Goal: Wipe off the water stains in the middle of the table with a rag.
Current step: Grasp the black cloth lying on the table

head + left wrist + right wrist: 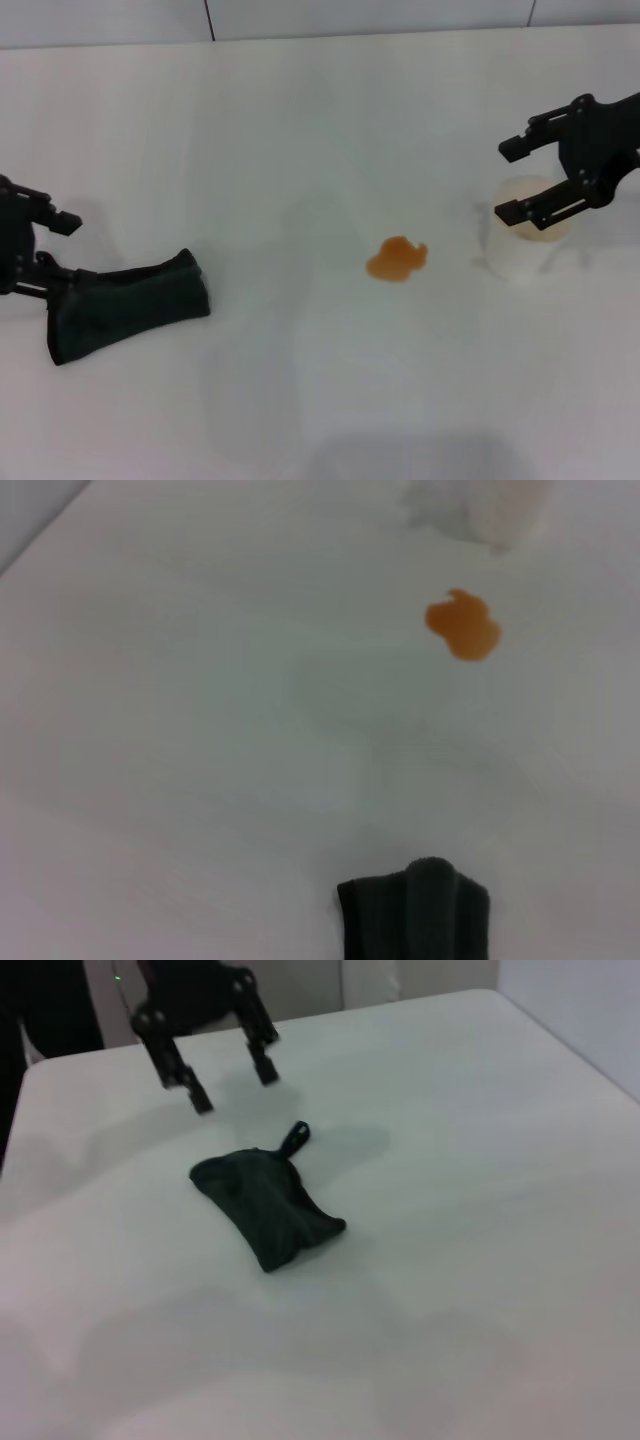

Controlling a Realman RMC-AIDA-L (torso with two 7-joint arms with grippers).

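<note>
The water stains point(397, 258) form one small orange blotch near the middle of the white table point(300, 120); the left wrist view shows the water stains point(463, 625) too. The dark green rag point(125, 305) lies bunched on the table at the left, also seen as the rag point(415, 915) and the rag point(265, 1205) in the wrist views. My left gripper point(68, 247) is open at the rag's outer end, and the right wrist view shows the left gripper point(230, 1080) holding nothing. My right gripper point(512, 180) is open, over a cup at the right.
A white paper cup point(525, 240) stands right of the stain, under the right gripper; its blurred shape shows as the cup point(480, 505) in the left wrist view. The table's far edge meets a grey wall point(350, 15).
</note>
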